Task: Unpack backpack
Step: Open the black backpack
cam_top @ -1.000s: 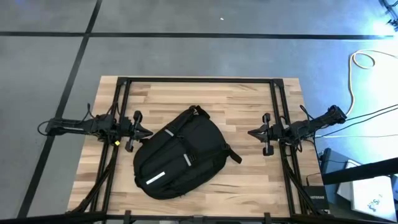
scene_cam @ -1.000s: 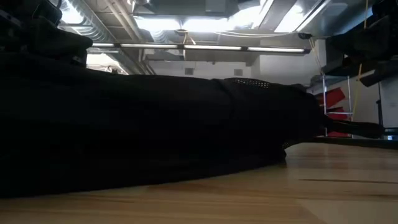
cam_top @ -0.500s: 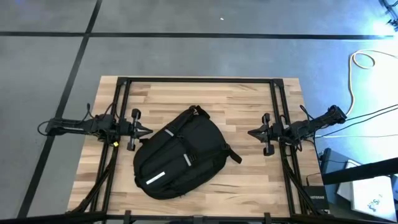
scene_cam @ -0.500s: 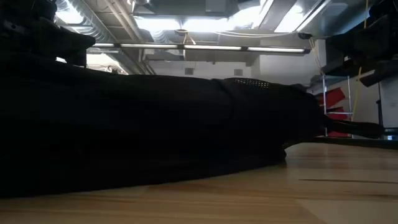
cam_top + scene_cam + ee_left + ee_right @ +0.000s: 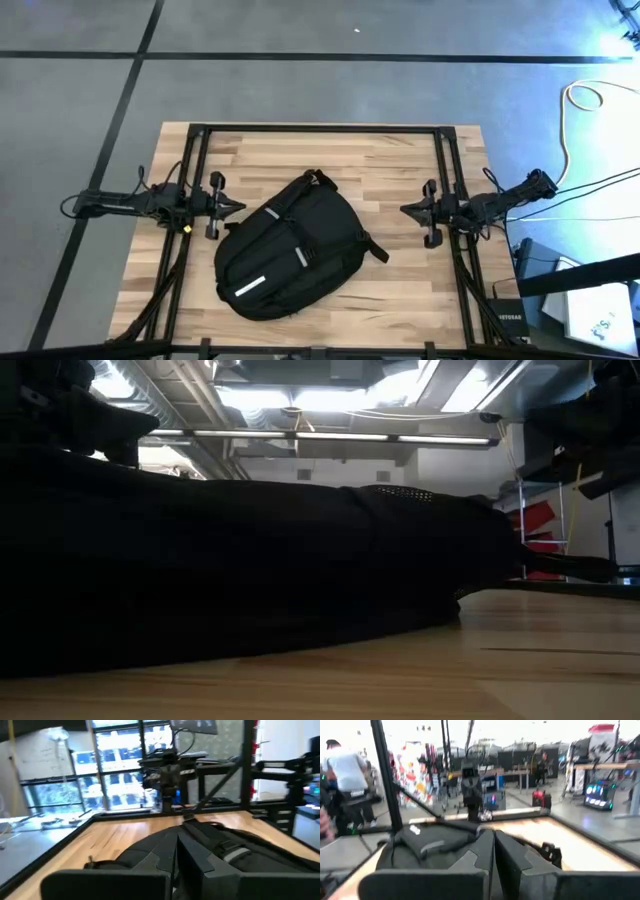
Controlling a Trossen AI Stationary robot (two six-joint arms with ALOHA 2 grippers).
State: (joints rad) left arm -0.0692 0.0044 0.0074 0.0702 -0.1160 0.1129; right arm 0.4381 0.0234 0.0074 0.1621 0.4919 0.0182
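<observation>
Now the large black soft fabric backpack is laid flat mid-way across the pale wooden surface, front upward, evidently for reach from both sides, while the left tool and right tool are held closed and empty beside it.
</observation>
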